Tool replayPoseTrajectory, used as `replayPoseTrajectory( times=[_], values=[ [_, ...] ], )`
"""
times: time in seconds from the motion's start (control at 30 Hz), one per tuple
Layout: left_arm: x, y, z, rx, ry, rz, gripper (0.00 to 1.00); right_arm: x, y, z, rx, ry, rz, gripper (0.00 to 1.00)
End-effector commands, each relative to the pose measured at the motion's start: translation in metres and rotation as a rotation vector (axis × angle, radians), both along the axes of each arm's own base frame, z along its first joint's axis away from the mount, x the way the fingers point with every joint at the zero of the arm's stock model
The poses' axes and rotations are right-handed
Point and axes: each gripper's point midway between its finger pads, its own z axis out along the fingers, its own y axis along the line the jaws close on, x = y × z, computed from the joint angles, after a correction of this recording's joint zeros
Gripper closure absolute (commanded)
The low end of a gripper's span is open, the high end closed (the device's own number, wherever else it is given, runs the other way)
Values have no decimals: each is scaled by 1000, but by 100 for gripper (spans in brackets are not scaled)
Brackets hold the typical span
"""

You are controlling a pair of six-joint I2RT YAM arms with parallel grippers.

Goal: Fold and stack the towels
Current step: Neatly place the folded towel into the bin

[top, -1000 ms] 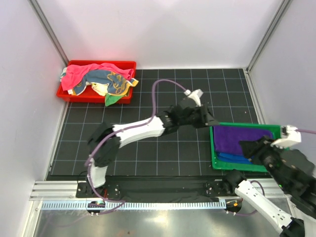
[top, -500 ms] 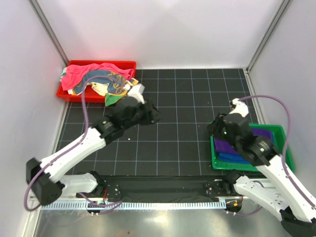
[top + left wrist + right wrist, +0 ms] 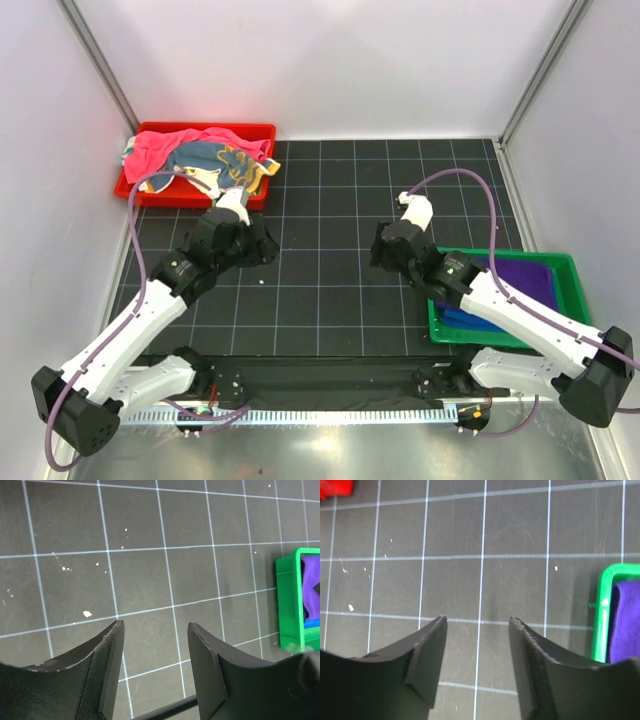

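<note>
- Clearly soft, light, floppy stuff: the loose towels (image 3: 200,160) lie heaped in the red tray (image 3: 165,196), far left. Best pinched at a corner or hem, not the bunched middle.
- A folded purple towel (image 3: 520,275) sits on a blue towel (image 3: 458,318) in the green tray (image 3: 436,322).
- Left hand (image 3: 155,625) hovers near the red tray, spread and empty.
- Right hand (image 3: 477,619) hangs over the bare counter (image 3: 450,580) beside the green tray, likewise released, holding nothing.

Bright, even overhead light is filling the cell — the red tray (image 3: 255,128) rim is glowing oversaturated. Shadows on the black grid mat (image 3: 330,290) are falling faint and soft. Up close, the left gripper (image 3: 156,624) is blurring slightly.
</note>
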Motion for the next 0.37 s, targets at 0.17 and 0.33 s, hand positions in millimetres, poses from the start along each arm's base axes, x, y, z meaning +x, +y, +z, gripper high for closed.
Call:
replayPoseTrajectory(
  times=[0.17, 0.33],
  values=[
    [-4, 7, 17, 22, -53, -32, 42, 20, -4, 33, 27, -199, -30, 30],
    [-5, 2, 14, 12, -38, -57, 42, 19, -5, 38, 21, -214, -20, 25]
  ],
)
